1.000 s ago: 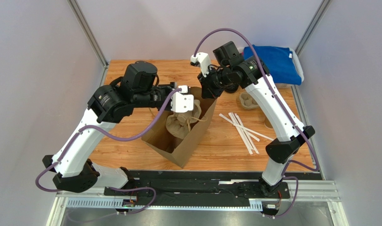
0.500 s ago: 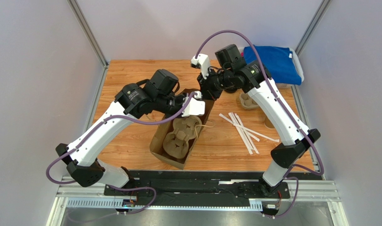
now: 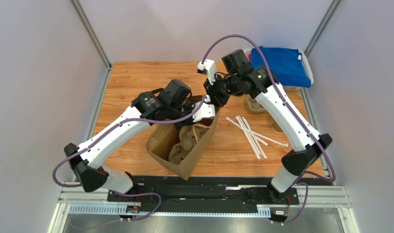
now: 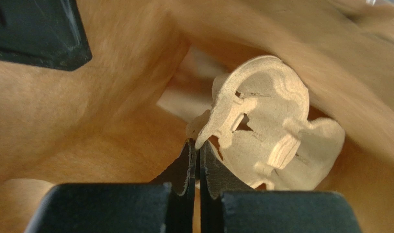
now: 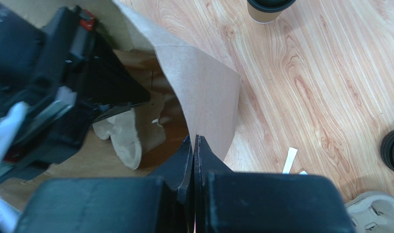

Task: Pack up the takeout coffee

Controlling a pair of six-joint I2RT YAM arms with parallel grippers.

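Since a second ago the left arm has swung down and forward, taking the cup carrier (image 4: 262, 131) from above the mouth of the paper bag (image 3: 184, 162) to well inside it, and the bag has shifted with it. The left jaws are pressed together on the carrier's edge. The right jaws, also pressed together, pinch the bag's upper rim and hold the mouth apart.

Several things could go wrong from here. The carrier looks tilted in the bag rather than flat, so if it is let go like this it may settle on its side and leave no level seat for a cup. The right jaws have only a thin strip of paper. A tug from the left arm could tear it or pull it free, and the mouth would then fold in on that arm. The bag is light, so the left arm could drag or tip it when it pulls out.

The takeout coffee (image 5: 269, 7) is a brown paper cup with a black lid. It stands upright on the table (image 5: 330, 87), clear of the bag and untouched, cut off by the top edge of the right wrist view.
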